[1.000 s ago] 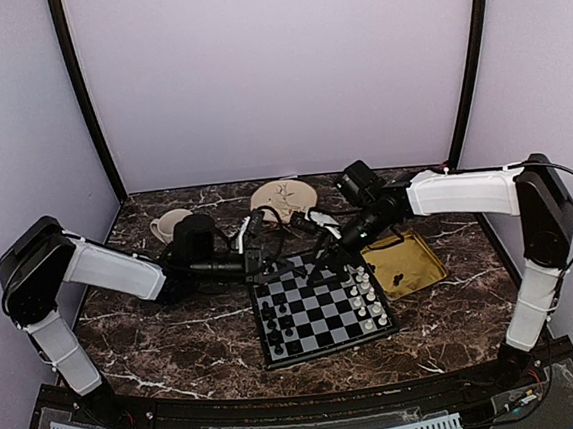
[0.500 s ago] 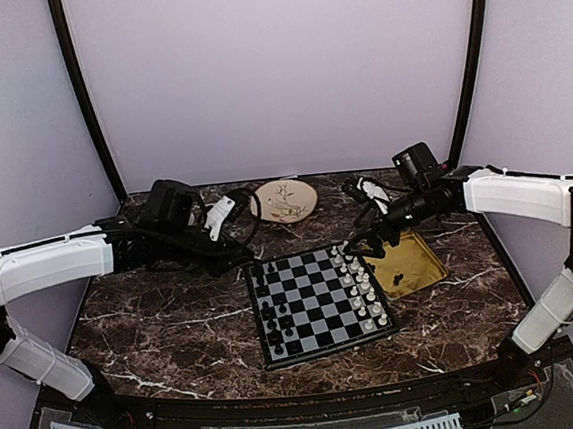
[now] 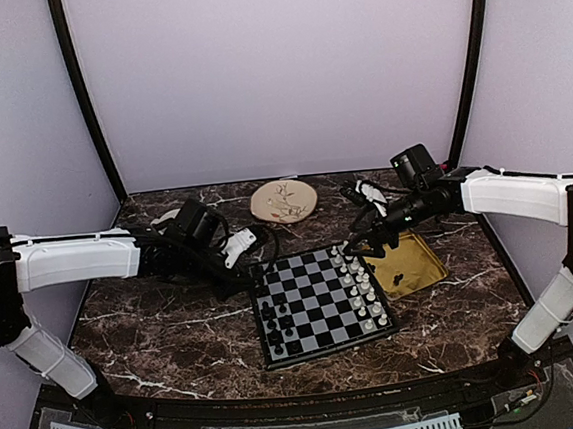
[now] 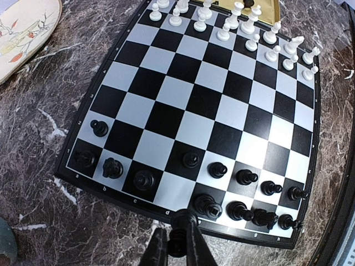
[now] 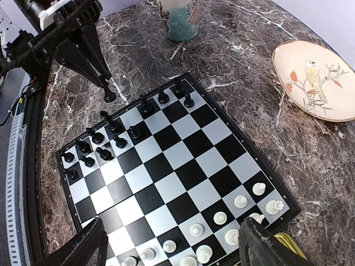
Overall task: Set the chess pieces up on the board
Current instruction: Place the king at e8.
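Note:
The board point(image 3: 319, 299) lies mid-table, with several black chess pieces point(image 4: 239, 209) along its left side and white pieces point(image 4: 245, 26) along its right side. My left gripper point(image 4: 178, 239) is shut on a black chess piece point(image 4: 184, 223), which hangs just outside the board's left rim by the d mark. The right wrist view shows that piece point(image 5: 109, 95) low over the marble beside the black rows. My right gripper point(image 5: 172, 246) stands wide open above the white side, with nothing between its fingers point(image 5: 259, 244).
A square yellow tray point(image 3: 418, 256) holding a few dark pieces point(image 3: 401, 282) sits right of the board. A bird-painted plate point(image 3: 283, 200) lies behind the board. A teal cup point(image 5: 180, 25) stands behind my left arm.
My left arm pulled back from the board's far corner, then came down to its left rim with the piece. The right arm drew back to the right and stayed open.

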`<state>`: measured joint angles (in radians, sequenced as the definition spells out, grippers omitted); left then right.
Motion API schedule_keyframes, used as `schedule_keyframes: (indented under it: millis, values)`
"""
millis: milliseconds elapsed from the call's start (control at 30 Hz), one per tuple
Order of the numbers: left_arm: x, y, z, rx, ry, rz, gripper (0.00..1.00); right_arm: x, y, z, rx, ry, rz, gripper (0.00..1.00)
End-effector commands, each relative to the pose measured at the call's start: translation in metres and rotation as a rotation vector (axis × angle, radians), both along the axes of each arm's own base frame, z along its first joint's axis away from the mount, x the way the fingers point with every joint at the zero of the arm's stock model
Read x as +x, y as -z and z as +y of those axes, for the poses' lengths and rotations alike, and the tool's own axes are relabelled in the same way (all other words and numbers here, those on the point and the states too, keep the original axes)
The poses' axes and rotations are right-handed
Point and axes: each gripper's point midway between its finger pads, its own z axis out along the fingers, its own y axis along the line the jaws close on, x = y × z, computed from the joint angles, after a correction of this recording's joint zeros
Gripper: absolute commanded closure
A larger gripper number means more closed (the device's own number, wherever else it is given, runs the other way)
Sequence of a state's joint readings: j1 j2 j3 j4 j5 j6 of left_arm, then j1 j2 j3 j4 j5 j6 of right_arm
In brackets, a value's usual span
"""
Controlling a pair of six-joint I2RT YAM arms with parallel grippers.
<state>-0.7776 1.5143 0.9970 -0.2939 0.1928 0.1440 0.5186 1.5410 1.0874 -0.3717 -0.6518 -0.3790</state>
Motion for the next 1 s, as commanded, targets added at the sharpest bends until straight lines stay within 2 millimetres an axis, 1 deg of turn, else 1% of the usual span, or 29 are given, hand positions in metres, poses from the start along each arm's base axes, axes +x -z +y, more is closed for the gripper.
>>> schedule_keyframes:
  millis: [0, 167, 400, 633, 800, 967]
  values:
    - [0.002, 0.003, -0.002, 0.031, 0.036, -0.034, 0.93, -0.006, 0.002, 0.002, 0.008, -0.033, -0.004, 0.19]
    - [0.004, 0.011, -0.008, 0.026, 0.046, -0.028, 0.92, -0.006, 0.002, 0.002, 0.006, -0.037, -0.007, 0.2]
    - [0.008, 0.024, -0.01, 0.042, 0.036, -0.016, 0.92, -0.007, 0.005, 0.002, 0.002, -0.043, -0.003, 0.2]
    - [0.01, 0.029, -0.018, 0.025, 0.04, -0.003, 0.91, -0.009, 0.006, 0.001, 0.001, -0.055, -0.003, 0.2]
    - [0.007, 0.034, -0.026, -0.001, 0.056, 0.032, 0.9, -0.01, 0.009, 0.002, -0.002, -0.061, 0.001, 0.2]
    - [0.009, 0.037, -0.026, 0.007, 0.048, 0.03, 0.9, -0.01, 0.012, 0.002, -0.008, -0.065, 0.008, 0.2]
